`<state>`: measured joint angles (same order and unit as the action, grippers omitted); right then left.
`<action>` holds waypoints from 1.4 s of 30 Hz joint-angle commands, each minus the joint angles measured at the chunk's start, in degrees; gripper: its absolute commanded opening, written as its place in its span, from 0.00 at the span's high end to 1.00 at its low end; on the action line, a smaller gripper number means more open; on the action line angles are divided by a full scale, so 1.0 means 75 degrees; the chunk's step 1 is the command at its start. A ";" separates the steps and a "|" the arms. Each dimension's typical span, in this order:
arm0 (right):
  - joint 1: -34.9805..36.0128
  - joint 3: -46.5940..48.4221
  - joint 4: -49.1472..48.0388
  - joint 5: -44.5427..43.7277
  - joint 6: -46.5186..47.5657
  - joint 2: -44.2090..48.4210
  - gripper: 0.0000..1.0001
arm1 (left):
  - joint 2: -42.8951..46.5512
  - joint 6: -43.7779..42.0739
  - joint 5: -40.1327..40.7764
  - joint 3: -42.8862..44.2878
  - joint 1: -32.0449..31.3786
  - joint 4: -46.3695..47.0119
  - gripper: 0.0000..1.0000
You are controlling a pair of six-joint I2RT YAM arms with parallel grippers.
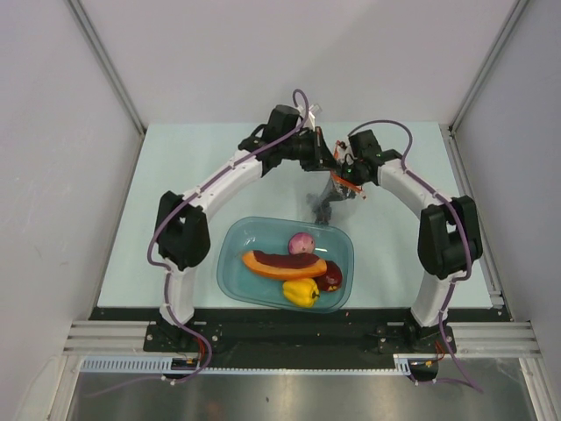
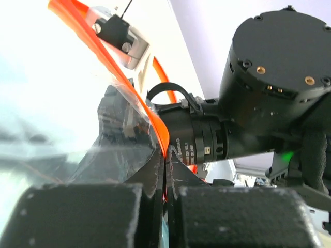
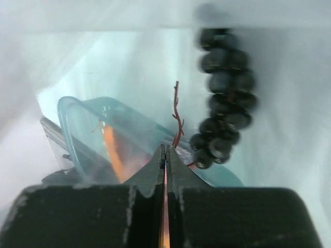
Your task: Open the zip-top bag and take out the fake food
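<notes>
The zip-top bag (image 1: 328,198) hangs in the air from my left gripper, above the far edge of the teal tub. My left gripper (image 2: 166,160) is shut on its orange-red zip strip (image 2: 119,72). My right gripper (image 3: 165,150) is shut inside the bag on the thin stem of a dark berry cluster, with an orange sliver showing between its jaws. The dark berry cluster (image 3: 222,98) dangles inside the clear bag just beyond the right fingertips. In the tub lie the pink-purple onion (image 1: 302,243), the orange-and-maroon slice (image 1: 282,263), the yellow pepper (image 1: 301,292) and the dark red apple (image 1: 331,279).
The teal translucent tub (image 1: 232,274) sits at the near middle of the table, between the two arm bases, and its rim (image 3: 70,111) shows under the bag. The right arm's black wrist (image 2: 279,77) fills the left wrist view close by.
</notes>
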<state>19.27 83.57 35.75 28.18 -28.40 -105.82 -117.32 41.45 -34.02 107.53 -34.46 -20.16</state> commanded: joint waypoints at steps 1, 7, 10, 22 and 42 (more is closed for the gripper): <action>-0.0272 0.0166 -0.0114 0.0039 -0.0115 0.0971 1.00 | 0.0244 -0.0476 0.0329 -0.0297 0.0176 -0.0394 1.00; -0.0389 0.0388 0.0284 -0.0300 0.0049 0.1172 1.00 | 0.0373 -0.0593 0.0329 -0.0380 0.0223 -0.0428 1.00; -0.0389 0.0389 0.0238 -0.0558 0.0061 0.1347 1.00 | 0.0420 -0.0640 0.0306 -0.0461 0.0258 -0.0429 1.00; -0.0401 0.1710 0.0495 -0.1015 0.0037 0.1804 1.00 | 0.0818 -0.0804 0.0294 -0.1235 0.0352 -0.0265 1.00; -0.0378 0.3775 0.1316 -0.0875 -0.0302 0.2578 1.00 | 0.0678 -0.0675 0.0130 -0.1130 0.0786 -0.0065 1.00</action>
<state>16.27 108.14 45.50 20.01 -29.12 -90.35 -113.47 37.04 -32.56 97.78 -29.08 -22.28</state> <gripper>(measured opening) 0.009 0.005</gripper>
